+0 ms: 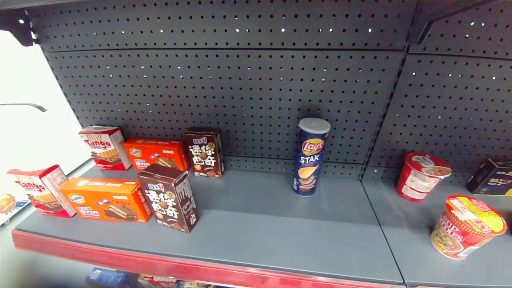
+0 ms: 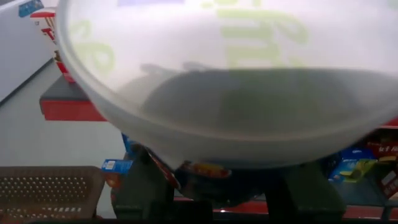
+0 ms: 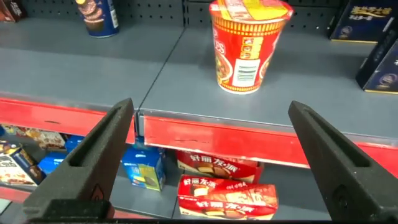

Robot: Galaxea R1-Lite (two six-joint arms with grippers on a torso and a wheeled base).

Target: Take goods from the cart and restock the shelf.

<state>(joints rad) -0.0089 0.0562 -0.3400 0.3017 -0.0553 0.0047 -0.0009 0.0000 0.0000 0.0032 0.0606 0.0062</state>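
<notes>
Our left tool (image 2: pixel 221 190) grips a dark chips can (image 2: pixel 217 74) with green print on its pale round lid. The can's dark body sits between the two dark fingers (image 2: pixel 142 193), and its wide lid hangs in front of the shelf's red front edge (image 2: pixel 68 109). A brown perforated basket (image 2: pixel 50 190) lies low beside it.

Our right tool (image 3: pixel 210 106) is open, its two black fingers (image 3: pixel 93 162) spread wide with nothing between them. It hangs just before the red edge, in line with a red noodle cup (image 3: pixel 247 43) standing upright near the front of the shelf (image 3: pixel 81 68). Below that edge, red boxes (image 3: pixel 227 193) and a blue box (image 3: pixel 144 171) sit on a lower level.

On the grey shelf a tall blue chips can (image 1: pixel 311 157) stands upright near the pegboard back (image 1: pixel 240 88), well apart from everything else. To the left, two rows of boxes – red-and-white wafer boxes (image 1: pixel 105 147), orange boxes (image 1: pixel 106 199) and brown boxes (image 1: pixel 171 197) – stand close together. On the right section a second red cup (image 1: pixel 422 175) stands at the back, with a dark box (image 1: pixel 490 178) beside it.
</notes>
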